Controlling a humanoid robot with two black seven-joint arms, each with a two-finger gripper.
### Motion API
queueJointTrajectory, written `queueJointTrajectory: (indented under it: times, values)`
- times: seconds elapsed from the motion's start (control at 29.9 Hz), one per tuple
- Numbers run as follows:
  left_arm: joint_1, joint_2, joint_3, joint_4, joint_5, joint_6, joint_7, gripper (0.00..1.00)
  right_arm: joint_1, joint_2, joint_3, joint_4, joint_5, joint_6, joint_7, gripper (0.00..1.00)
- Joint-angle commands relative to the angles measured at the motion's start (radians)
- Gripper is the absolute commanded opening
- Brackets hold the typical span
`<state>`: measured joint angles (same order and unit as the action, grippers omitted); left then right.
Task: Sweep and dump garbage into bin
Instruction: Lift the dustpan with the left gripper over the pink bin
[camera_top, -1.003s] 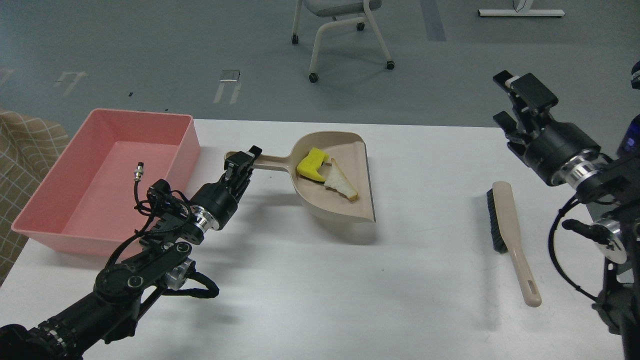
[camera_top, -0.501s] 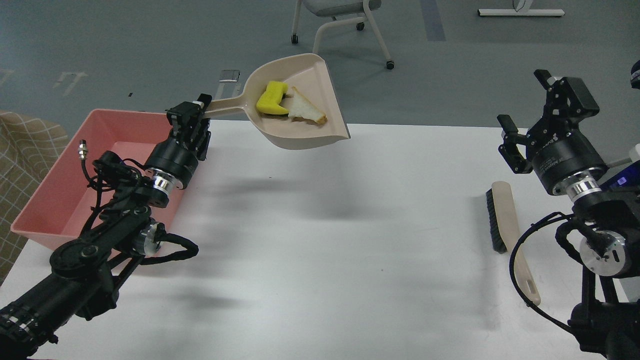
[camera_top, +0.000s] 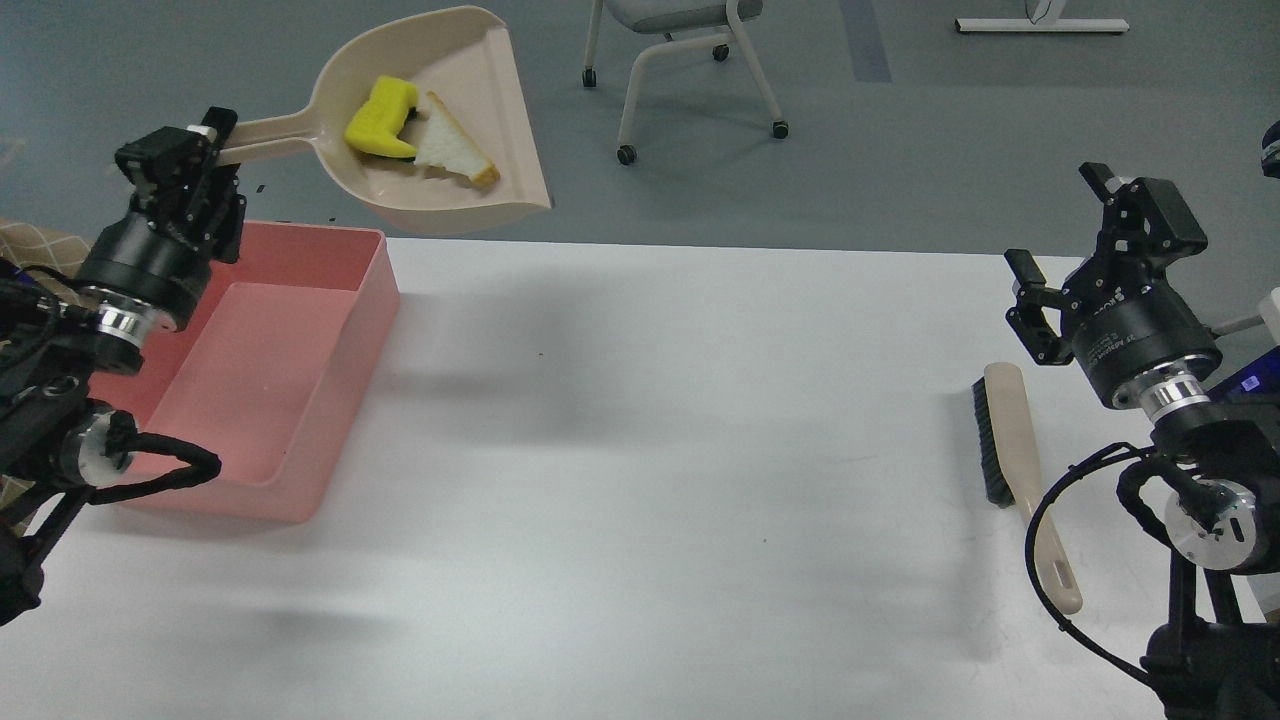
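Note:
My left gripper is shut on the handle of the beige dustpan and holds it high in the air, above and behind the far right corner of the pink bin. The yellow sponge and the white bread slice lie side by side in the dustpan. The bin sits on the white table at the left with nothing in it. My right gripper is open and empty, raised at the table's right side above the brush.
A beige brush with black bristles lies on the table at the right, below my right gripper. A wheeled chair stands on the grey floor beyond the table. My left arm covers the bin's left part.
My left gripper lifted the dustpan with the sponge and bread off the table and carried it up and to the left, toward the bin. My right gripper drew back slightly and turned.

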<state>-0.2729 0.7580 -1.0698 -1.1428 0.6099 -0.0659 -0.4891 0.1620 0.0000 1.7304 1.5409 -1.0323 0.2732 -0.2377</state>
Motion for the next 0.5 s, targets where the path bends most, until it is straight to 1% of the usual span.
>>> queueJointTrajectory:
  times: [0.0,0.1,0.17,0.27,0.37,0.47]
  values:
    - [0.050,0.056,-0.033,0.055,-0.005,-0.043,0.000,0.00,-0.007,0.000,0.000,-0.001,0.000,0.000,0.000,0.99]
    - [0.066,0.096,-0.044,0.104,-0.005,-0.075,0.000,0.00,-0.019,0.000,0.001,-0.001,0.000,0.000,0.000,0.99]
    - [0.092,0.124,-0.044,0.124,-0.002,-0.081,0.000,0.00,-0.024,0.000,0.002,-0.001,0.001,0.000,0.000,0.99]
    - [0.125,0.159,-0.042,0.130,0.010,-0.087,0.000,0.00,-0.030,0.000,0.002,0.001,0.000,0.000,0.000,0.99]
    - [0.159,0.228,-0.015,0.133,0.037,-0.080,0.000,0.00,-0.030,0.000,0.002,0.001,0.000,0.000,0.001,0.99]
    - [0.165,0.259,-0.001,0.132,0.079,-0.078,0.000,0.00,-0.029,0.000,0.002,0.001,0.000,0.000,0.000,0.99]
